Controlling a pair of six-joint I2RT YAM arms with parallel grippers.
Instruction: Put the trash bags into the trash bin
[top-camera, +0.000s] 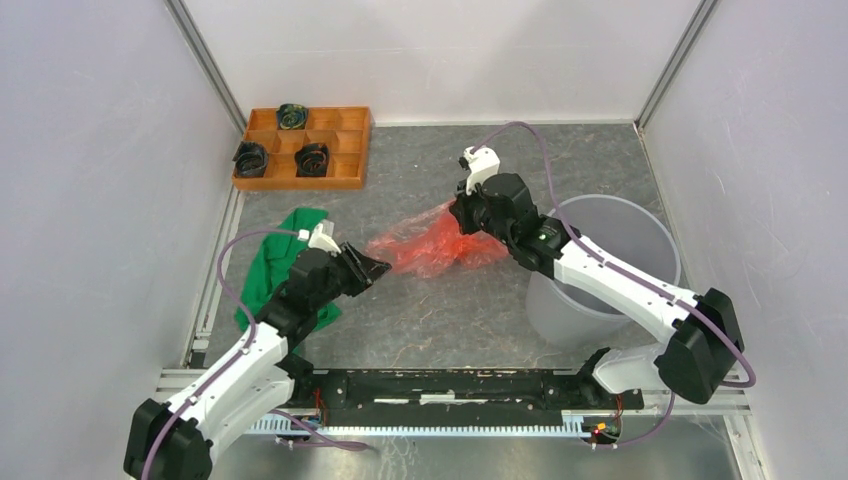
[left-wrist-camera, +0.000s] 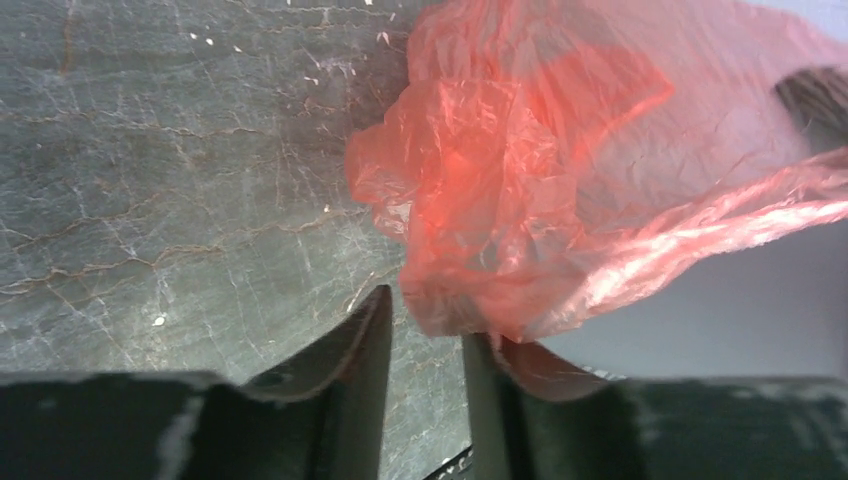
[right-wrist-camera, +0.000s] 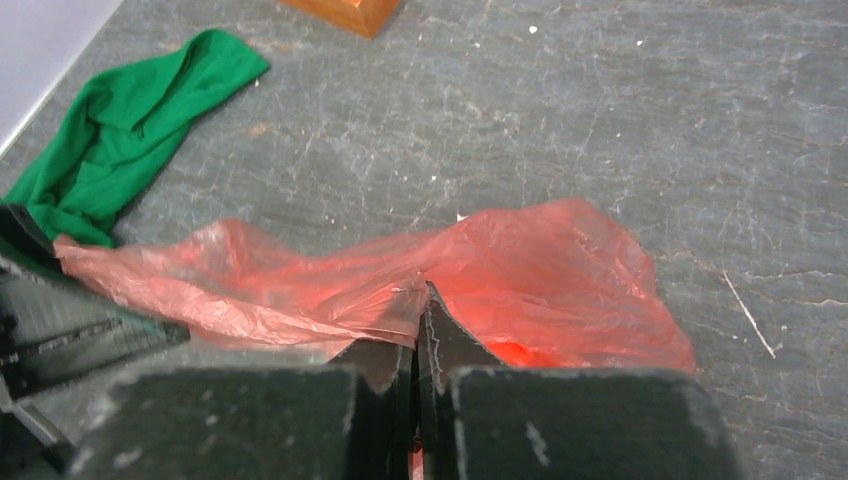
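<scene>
You have one red bag (top-camera: 430, 245) and one bin (top-camera: 556, 314); the bag hangs over mid-table at the bin's 9 o'clock, stretched 9 to 3. Your right gripper (right-wrist-camera: 420, 305) pinches its edge near the middle; your left gripper (left-wrist-camera: 428, 320) gapes at its 9 o'clock end.

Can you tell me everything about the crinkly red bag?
The trash bag is thin, see-through red-orange plastic, shiny and crumpled. It hangs stretched out above the grey table, left of the trash bin and not in it. The right gripper pinches a fold of it, jaws shut. One end reaches the fingertips of the left gripper, whose jaws stand apart.
</scene>
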